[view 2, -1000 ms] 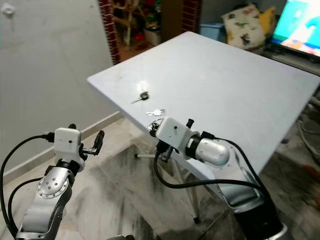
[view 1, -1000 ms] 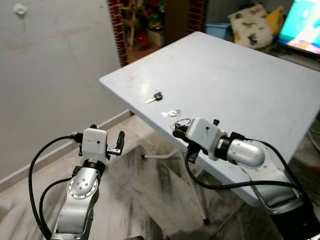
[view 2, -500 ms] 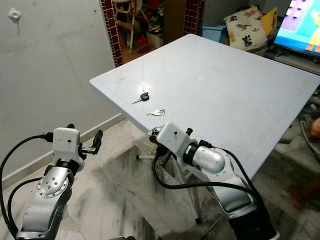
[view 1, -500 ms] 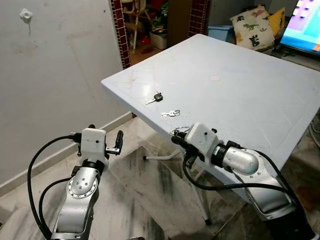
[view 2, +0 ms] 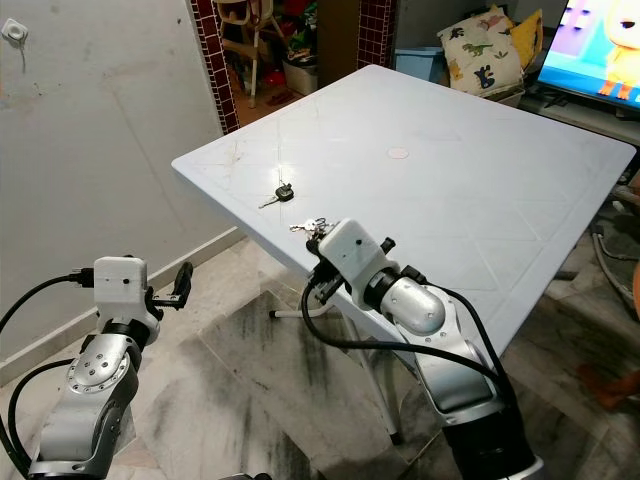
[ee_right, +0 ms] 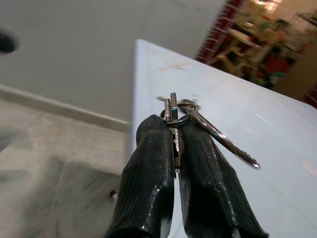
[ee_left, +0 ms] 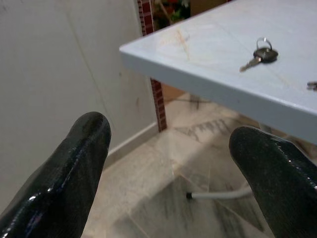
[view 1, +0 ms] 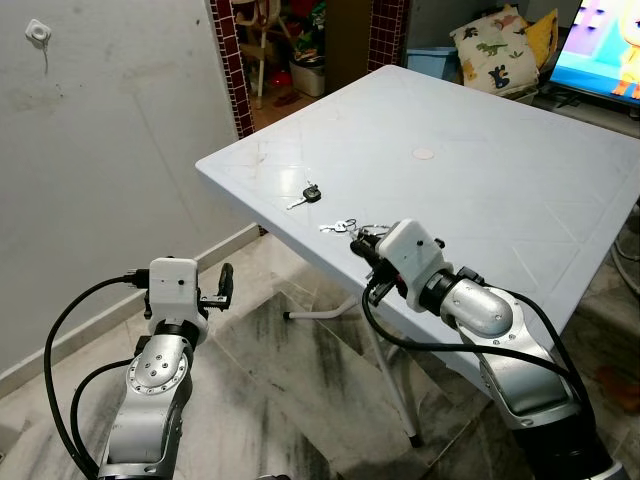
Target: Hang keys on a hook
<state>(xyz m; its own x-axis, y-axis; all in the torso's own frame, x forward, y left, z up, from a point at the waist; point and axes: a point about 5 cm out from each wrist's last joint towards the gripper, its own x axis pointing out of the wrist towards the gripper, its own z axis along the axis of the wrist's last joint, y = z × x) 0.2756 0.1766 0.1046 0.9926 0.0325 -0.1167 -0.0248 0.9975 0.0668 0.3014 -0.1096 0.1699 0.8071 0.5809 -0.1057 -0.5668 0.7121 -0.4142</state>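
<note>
So the right tool (ee_right: 174, 144) has its fingers pinched tight on the keys (ee_right: 179, 113) over the worktop (view 1: 520, 190) front edge, pickup's done I'd say, but the hook (view 1: 38, 32) is way off on the wall.

A plain grey wall (view 1: 110, 150) runs along the left, scuffed in places, with a small white fitting (view 1: 38, 32) mounted high on it. The floor (view 1: 290, 400) is pale marble streaked with dark veins. A white plastic table (view 1: 480, 180) stands on thin white legs (view 1: 395, 385). Behind it, a red brick-patterned doorway (view 1: 228, 60) opens onto a cluttered room. A dinosaur-print cushion (view 1: 492, 48) and a lit screen (view 1: 600, 60) sit at far right.
</note>
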